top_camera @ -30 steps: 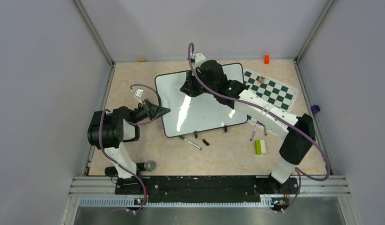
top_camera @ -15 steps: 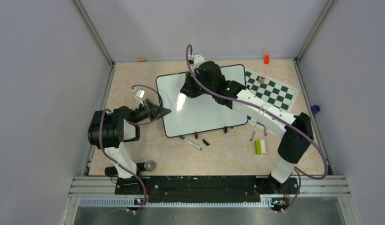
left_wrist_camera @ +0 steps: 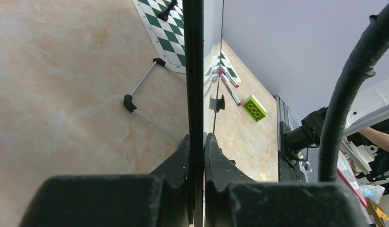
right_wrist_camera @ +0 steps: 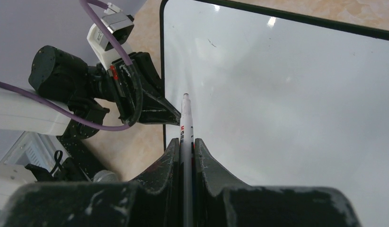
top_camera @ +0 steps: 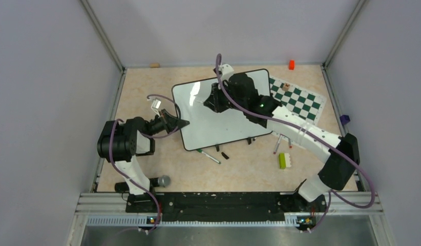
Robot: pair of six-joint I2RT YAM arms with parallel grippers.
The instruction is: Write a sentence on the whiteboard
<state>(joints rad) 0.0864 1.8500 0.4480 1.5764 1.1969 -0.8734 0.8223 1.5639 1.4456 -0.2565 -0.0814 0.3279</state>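
Whiteboard [top_camera: 221, 125] rim in left pincer [left_wrist_camera: 196, 142], right pincer [right_wrist_camera: 185, 147] gripping marker [right_wrist_camera: 185, 118] nearby

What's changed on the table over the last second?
The right claw, shut on the marker, slid a little to the right over the whiteboard, and its elbow swung out to the right. The left claw stays clamped on the board's left edge, barely shifting. The chess mat has not moved.

whiteboard [top_camera: 208, 128] partly under right arm [top_camera: 300, 134], marker [right_wrist_camera: 185, 118] rear inside right hand [right_wrist_camera: 185, 141]
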